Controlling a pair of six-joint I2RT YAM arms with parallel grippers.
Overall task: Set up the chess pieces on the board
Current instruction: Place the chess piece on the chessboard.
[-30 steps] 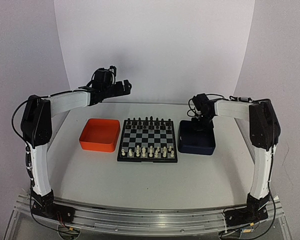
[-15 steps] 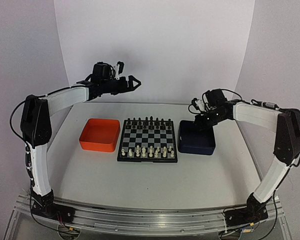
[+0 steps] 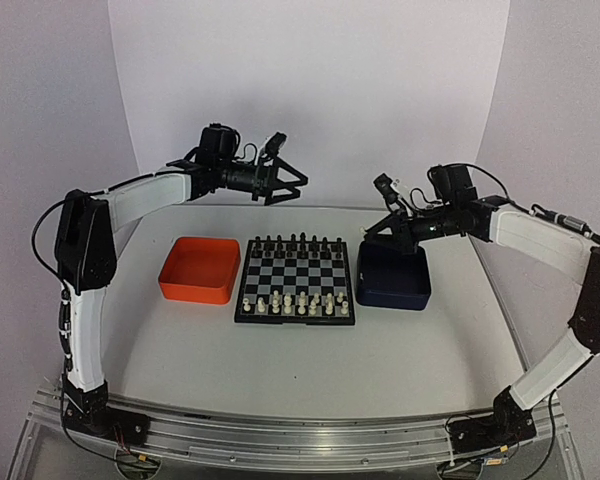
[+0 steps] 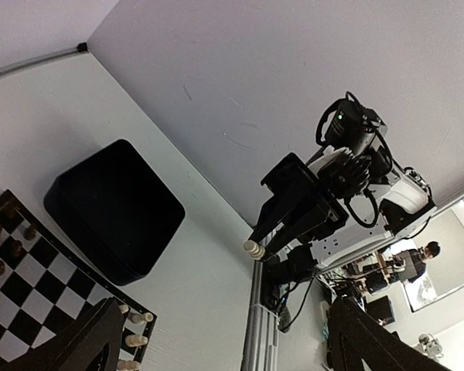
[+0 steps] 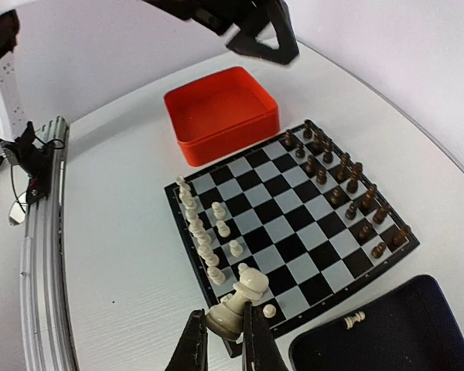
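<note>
My right pincer (image 5: 223, 345) gripping cream chess piece (image 5: 236, 305), hovering near blue tray (image 5: 394, 336), right of board (image 5: 294, 226). My left pincer (image 3: 290, 166) gaping wide, hanging high.

Left arm (image 3: 140, 195) & right arm (image 3: 530, 232): white shells, blk joints. Fingers (image 5: 192, 344) blk, angular. Behind jaws: blk cable loops (image 4: 369, 202); green LED (image 4: 340, 117) on right arm.
</note>
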